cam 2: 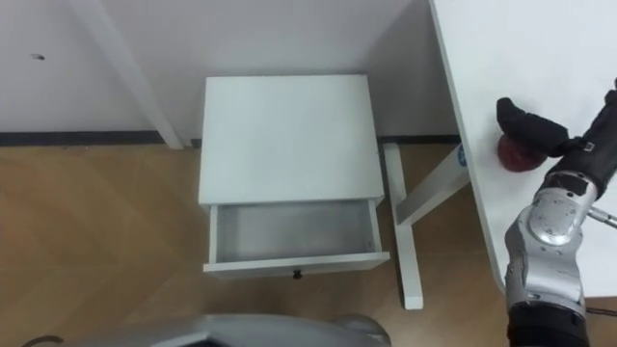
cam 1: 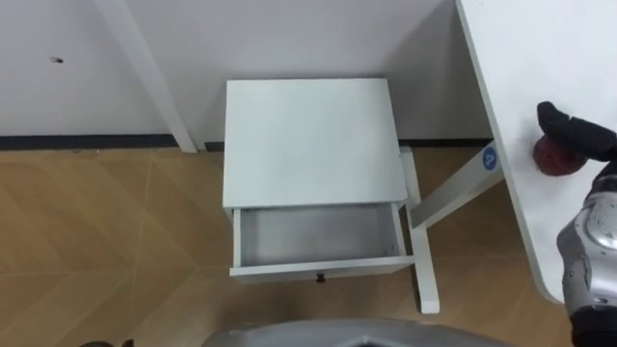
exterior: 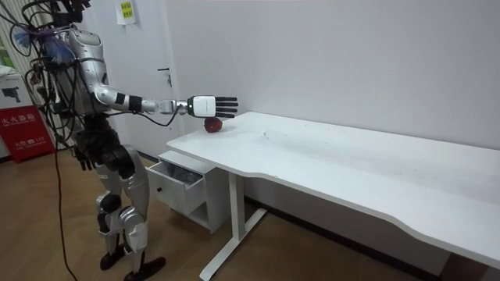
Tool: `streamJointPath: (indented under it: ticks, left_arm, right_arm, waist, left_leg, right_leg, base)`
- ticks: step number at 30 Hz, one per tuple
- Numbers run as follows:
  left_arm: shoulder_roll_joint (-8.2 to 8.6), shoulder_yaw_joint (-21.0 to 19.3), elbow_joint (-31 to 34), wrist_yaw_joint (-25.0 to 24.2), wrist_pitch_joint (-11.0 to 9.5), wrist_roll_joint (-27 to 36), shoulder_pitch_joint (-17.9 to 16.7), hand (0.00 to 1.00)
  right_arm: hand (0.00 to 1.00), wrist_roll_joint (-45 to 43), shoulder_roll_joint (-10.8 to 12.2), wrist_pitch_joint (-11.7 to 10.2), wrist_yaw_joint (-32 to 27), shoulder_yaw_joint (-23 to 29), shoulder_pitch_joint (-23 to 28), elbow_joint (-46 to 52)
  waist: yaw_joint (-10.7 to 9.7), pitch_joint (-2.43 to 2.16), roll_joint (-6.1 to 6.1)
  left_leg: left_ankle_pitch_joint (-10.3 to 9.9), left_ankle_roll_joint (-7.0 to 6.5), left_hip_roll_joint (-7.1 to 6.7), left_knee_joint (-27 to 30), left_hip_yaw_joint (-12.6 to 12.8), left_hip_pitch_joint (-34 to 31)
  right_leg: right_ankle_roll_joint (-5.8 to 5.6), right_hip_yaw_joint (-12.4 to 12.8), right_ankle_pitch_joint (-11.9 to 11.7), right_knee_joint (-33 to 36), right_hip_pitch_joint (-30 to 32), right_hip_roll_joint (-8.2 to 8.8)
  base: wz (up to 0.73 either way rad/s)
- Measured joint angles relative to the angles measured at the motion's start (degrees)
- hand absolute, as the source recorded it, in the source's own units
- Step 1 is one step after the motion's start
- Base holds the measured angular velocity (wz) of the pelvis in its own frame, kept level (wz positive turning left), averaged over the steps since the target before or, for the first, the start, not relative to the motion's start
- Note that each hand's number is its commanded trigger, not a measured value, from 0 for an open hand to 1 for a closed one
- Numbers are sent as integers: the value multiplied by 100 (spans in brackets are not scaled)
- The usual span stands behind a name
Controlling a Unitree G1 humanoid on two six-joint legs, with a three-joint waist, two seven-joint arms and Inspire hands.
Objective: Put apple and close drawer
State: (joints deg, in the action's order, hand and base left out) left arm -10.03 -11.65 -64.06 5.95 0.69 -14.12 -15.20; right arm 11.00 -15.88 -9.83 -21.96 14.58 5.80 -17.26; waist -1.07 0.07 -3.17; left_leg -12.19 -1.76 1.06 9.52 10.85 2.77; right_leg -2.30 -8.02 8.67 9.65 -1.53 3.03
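A red apple [cam 1: 557, 157] [exterior: 213, 124] lies on the white table [cam 1: 540, 58], near its left edge. My right hand [cam 1: 575, 131] [exterior: 211, 105] reaches in from the right and hovers just above the apple, open with straight fingers, partly covering it. The white bedside cabinet [cam 1: 313, 140] stands on the floor to the left of the table. Its drawer [cam 1: 318, 238] is pulled open toward me and holds nothing. My left hand [exterior: 83, 161] hangs by my side in the room view.
The table's white leg [cam 1: 453, 188] and foot [cam 1: 425, 265] stand right beside the cabinet's right side. A white wall runs behind both. In the room view I stand upright in front of the drawer, on wooden floor [cam 1: 106, 241].
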Motion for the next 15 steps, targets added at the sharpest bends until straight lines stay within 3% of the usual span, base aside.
streamJointPath:
  ticks: [15]
  left_arm:
    - [2,88,-17,-36,-3,-2,-28,0]
  right_arm:
    - [0,-264,2,0,311,-376,57,-167]
  waist:
    - [23,1,-1]
  left_leg:
    - [-2,4,11,3,-4,23]
  right_leg:
    - [3,-7,-2,-1,-45,-10]
  base:
    - [0]
